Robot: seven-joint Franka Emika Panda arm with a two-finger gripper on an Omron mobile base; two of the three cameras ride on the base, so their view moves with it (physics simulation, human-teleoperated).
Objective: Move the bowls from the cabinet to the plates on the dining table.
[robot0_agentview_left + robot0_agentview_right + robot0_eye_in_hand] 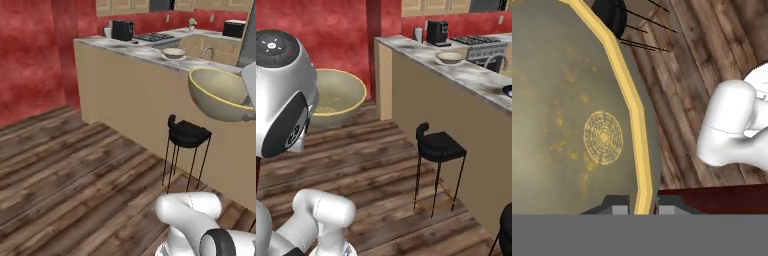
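Note:
My gripper (643,204) is shut on the yellowish rim of the deeper olive-beige bowl (572,115), one finger on each side of the rim. This bowl (220,95) hangs tilted in the air in front of the dining table (125,47), above a black stool (187,132). In the right base view the held bowl (336,97) shows beside my arm. On the marble dining table (471,75) the wide shallow bowl (173,52) (450,57) rests on the white plate (173,58). At the right edge lies the dark plate (507,90). Beige cabinets are partly in view beyond the table.
A black stool (438,145) stands against the table's beige side panel, and part of another (506,230) shows at the lower right. A coffee machine (122,30) and a stove (155,36) sit beyond the table. Red walls close the left; wooden floor lies open there.

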